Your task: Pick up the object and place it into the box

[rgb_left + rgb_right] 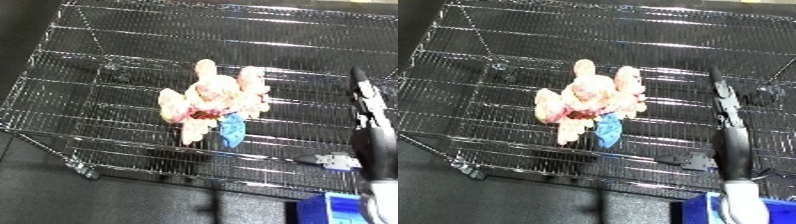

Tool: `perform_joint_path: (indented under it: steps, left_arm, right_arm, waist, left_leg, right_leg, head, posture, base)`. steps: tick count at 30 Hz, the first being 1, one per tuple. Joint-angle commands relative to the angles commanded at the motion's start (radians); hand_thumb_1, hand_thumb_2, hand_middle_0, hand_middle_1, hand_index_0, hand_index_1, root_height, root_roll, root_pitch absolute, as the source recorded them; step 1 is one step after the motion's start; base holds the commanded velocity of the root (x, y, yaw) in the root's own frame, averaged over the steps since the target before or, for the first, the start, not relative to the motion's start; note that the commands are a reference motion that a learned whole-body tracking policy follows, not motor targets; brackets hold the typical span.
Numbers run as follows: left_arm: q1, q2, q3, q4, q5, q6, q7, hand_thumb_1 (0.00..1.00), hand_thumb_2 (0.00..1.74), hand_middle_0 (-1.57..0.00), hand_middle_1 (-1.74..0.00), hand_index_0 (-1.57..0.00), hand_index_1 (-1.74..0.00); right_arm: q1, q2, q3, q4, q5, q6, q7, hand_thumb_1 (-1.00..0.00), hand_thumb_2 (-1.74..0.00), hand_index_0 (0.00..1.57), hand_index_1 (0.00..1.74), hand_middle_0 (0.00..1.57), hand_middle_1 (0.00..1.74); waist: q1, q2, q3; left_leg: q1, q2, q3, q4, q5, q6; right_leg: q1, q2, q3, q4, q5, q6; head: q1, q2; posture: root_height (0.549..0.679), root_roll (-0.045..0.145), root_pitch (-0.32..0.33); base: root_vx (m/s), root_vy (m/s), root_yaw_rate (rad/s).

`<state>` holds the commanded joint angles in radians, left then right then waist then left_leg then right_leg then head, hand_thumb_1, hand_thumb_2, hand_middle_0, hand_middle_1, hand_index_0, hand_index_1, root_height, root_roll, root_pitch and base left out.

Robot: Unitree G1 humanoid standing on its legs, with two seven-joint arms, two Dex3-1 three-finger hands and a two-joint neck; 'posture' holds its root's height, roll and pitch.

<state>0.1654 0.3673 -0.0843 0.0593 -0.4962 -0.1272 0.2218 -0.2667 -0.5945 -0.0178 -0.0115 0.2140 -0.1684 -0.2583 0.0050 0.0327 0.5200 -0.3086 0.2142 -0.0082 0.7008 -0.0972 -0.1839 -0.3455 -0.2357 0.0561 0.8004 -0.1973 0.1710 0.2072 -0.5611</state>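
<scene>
A cream and pink plush toy (213, 100) with a blue patch (232, 130) lies on the mesh floor of a wire bin (107, 55), near its middle. My right hand (733, 142) reaches in from the lower right. Its fingers (721, 97) are spread wide, one pointing away from me and the other to the left; the hand is open and holds nothing. It hovers to the right of the toy, a clear gap apart from it. My left hand shows in neither view.
The bin's front rim (133, 167) runs along the lower part of the view, with dark floor below it. The small grey and black piece (333, 160) at the rim is the other finger of my right hand. A blue object (330, 209) is at the bottom right.
</scene>
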Motion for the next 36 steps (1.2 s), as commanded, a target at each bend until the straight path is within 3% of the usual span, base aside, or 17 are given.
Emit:
perform_joint_path:
  steps: [9, 15, 26, 31, 36]
  left_arm:
    - [-0.001, 0.054, -0.056, -0.01, -0.032, -0.029, -0.003, 1.0, 1.74, -1.57, -1.74, -1.57, -1.74]
    - [0.001, 0.089, -0.083, -0.015, -0.052, -0.047, -0.001, 1.0, 1.74, -1.57, -1.74, -1.57, -1.74]
    - [0.023, 0.129, -0.094, -0.045, -0.088, -0.08, 0.003, 1.0, 1.74, -1.57, -1.74, -1.57, -1.74]
    - [0.043, 0.14, -0.096, -0.059, -0.102, -0.083, -0.003, 1.0, 1.74, -1.57, -1.74, -1.57, -1.74]
    - [0.057, 0.141, -0.094, -0.063, -0.109, -0.085, -0.003, 1.0, 1.74, -1.57, -1.74, -1.57, -1.74]
  right_arm:
    - [-0.273, -0.157, 0.197, 0.187, -0.058, 0.037, 0.0, 0.0, 0.0, 0.0, 0.0, 0.0, 0.0]
    - [-0.462, -0.206, 0.325, 0.344, -0.076, 0.053, -0.002, 0.0, 0.0, 0.0, 0.0, 0.0, 0.0]
    - [-0.748, -0.183, 0.506, 0.63, -0.058, 0.08, -0.011, 0.0, 0.0, 0.0, 0.0, 0.0, 0.0]
    - [-0.823, -0.16, 0.562, 0.779, -0.062, 0.085, 0.005, 0.0, 0.0, 0.0, 0.0, 0.0, 0.0]
    - [-0.843, -0.112, 0.599, 0.918, -0.098, 0.108, 0.034, 0.0, 0.0, 0.0, 0.0, 0.0, 0.0]
  waist:
    - [0.052, 0.016, 0.0]
    - [0.095, 0.031, 0.0]
    - [0.14, 0.065, 0.0]
    - [0.16, 0.082, 0.0]
    - [0.18, 0.094, 0.0]
  left_leg:
    - [-0.059, -0.011, -0.017, 0.019, -0.003, -0.0018]
    - [-0.113, -0.018, -0.031, 0.043, -0.004, -0.0012]
    - [-0.289, -0.038, -0.065, 0.121, -0.003, 0.0017]
    - [-0.364, -0.048, -0.077, 0.151, 0.0, 0.0035]
    - [-0.379, -0.048, -0.084, 0.158, -0.003, 0.0041]
  right_leg:
    - [-0.057, -0.0074, -0.003, 0.014, 0.011, 0.0041]
    - [-0.104, -0.0117, -0.006, 0.03, 0.016, 0.0046]
    - [-0.253, -0.0124, -0.008, 0.081, 0.036, 0.0015]
    - [-0.315, -0.0149, -0.009, 0.102, 0.048, 0.0011]
    - [-0.32, -0.0204, -0.015, 0.104, 0.047, 0.0013]
  head:
    - [0.055, 0.054]
    - [0.108, 0.108]
    - [0.222, 0.222]
    - [0.258, 0.236]
    - [0.286, 0.231]
  posture:
    - [0.609, 0.043, -0.197]
    - [0.605, 0.035, -0.165]
    - [0.592, 0.018, -0.079]
    - [0.585, 0.01, -0.046]
    - [0.583, 0.003, -0.042]
  base:
    - [-0.005, 0.011, 0.04]
    - [-0.028, 0.013, 0.049]
    - [-0.038, 0.017, 0.066]
    - [-0.039, 0.017, 0.093]
    - [-0.002, 0.012, 0.056]
